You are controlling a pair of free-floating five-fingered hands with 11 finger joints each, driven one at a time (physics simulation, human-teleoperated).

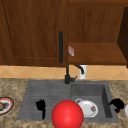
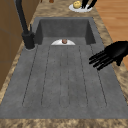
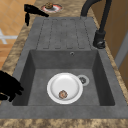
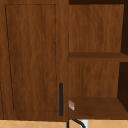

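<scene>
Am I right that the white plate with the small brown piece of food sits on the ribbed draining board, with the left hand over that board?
Not quite. The white plate with the small brown piece of food lies in the sink basin, beside the drain, as the right side view shows. The left hand is indeed over the ribbed draining board, fingers straight.

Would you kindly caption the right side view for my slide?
White plate with a small brown morsel in the sink basin; right robot hand at its edge.
</scene>
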